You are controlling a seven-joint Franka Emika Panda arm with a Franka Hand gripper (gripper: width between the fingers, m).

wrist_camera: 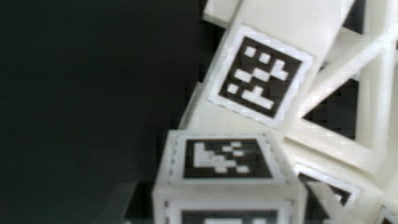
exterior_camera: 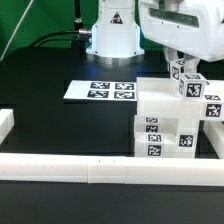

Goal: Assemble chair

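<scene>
The chair [exterior_camera: 165, 122] is a stack of chunky white tagged blocks at the exterior view's right, just behind the front bar. My gripper [exterior_camera: 183, 71] hangs over its top right corner, shut on a white tagged chair piece [exterior_camera: 191, 86] that sits against the top of the stack. In the wrist view this held piece [wrist_camera: 221, 160] fills the middle between my fingers, with a tag on its end face. A ladder-like white frame [wrist_camera: 331, 95] carrying a large tag runs slanted just beyond it. My fingertips are mostly hidden by the piece.
The marker board [exterior_camera: 103, 90] lies flat on the black table to the left of the chair. A long white border bar [exterior_camera: 90, 163] runs along the front, and a short one [exterior_camera: 5, 124] stands at the exterior view's left. The robot base [exterior_camera: 110, 35] is behind.
</scene>
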